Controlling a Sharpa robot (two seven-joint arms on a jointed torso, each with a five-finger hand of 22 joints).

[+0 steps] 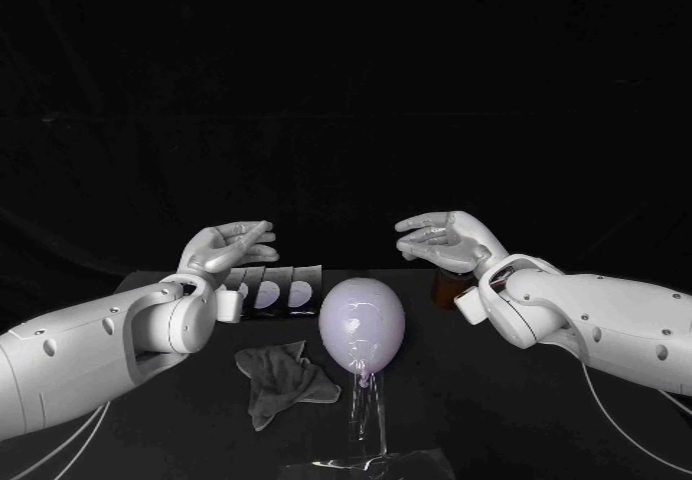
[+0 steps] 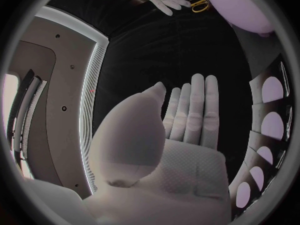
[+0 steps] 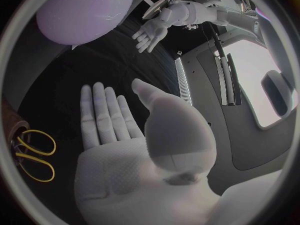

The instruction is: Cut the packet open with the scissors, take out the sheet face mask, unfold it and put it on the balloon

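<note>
A pale lilac balloon (image 1: 361, 320) stands upright on a clear stand (image 1: 365, 420) at the table's middle. A crumpled grey sheet (image 1: 281, 378) lies on the table just left of it. A row of dark packets (image 1: 274, 293) with white ovals stands behind, below my left hand (image 1: 228, 245). That hand hovers empty with its fingers straight in the left wrist view (image 2: 187, 115). My right hand (image 1: 450, 240) hovers empty right of the balloon, its fingers spread flat (image 3: 106, 120). Yellow-handled scissors (image 3: 31, 155) stand in a brown cup beside it.
A brown object (image 1: 450, 290) stands behind my right wrist, partly hidden. The stand's clear base (image 1: 361, 462) reaches the table's front edge. The left wrist view also catches the balloon (image 2: 240, 5), the scissors (image 2: 200, 4) and the packets (image 2: 269, 120).
</note>
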